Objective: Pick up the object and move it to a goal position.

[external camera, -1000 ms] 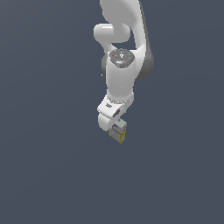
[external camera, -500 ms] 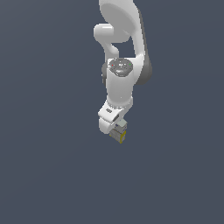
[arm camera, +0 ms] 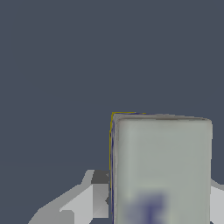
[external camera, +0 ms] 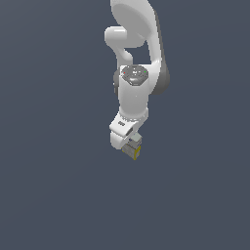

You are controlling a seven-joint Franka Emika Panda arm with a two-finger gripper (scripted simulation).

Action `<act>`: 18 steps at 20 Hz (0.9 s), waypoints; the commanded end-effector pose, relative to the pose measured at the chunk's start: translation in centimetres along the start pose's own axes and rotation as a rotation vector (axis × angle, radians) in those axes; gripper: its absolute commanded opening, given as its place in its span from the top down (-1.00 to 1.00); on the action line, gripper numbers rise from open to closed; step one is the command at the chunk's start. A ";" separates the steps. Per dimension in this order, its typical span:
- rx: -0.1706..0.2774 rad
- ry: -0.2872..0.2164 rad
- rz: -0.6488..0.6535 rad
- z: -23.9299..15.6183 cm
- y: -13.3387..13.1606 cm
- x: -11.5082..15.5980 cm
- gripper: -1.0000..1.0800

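Note:
The object (external camera: 135, 150) is a small box with a pale grey top and a yellow-tan lower part. It sits between the fingers of my gripper (external camera: 132, 147), just below the white hand, near the middle of the exterior view. In the wrist view the object (arm camera: 162, 168) fills the near part of the picture: a pale grey-white face with a blurred blue mark and a thin yellow edge. A grey finger (arm camera: 89, 197) stands against its side, and another finger (arm camera: 217, 201) shows at the opposite side. The gripper is shut on the object.
A flat dark grey-blue surface (external camera: 58, 185) fills the scene all around. The white arm (external camera: 134, 93) reaches down from the top of the exterior view. No other objects show.
The arm has moved slightly down. The gripper has closed on the object.

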State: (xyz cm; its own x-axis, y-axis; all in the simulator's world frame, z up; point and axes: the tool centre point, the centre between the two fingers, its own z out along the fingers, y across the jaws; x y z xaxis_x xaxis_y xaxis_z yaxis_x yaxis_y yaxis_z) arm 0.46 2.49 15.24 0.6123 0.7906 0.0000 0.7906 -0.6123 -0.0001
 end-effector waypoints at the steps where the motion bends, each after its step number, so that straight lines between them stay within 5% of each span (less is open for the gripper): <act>1: 0.000 0.000 0.000 -0.1 0.0 0.0 1.00; 9: 0.000 0.000 0.000 -3.3 0.2 -0.2 1.00; 18: 0.000 0.000 0.000 -11.2 0.7 -0.6 1.00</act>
State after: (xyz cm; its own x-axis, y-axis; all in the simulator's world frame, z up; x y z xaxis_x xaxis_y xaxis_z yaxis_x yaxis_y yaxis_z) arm 0.65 1.73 24.88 0.6121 0.7908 -0.0001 0.7908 -0.6121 -0.0007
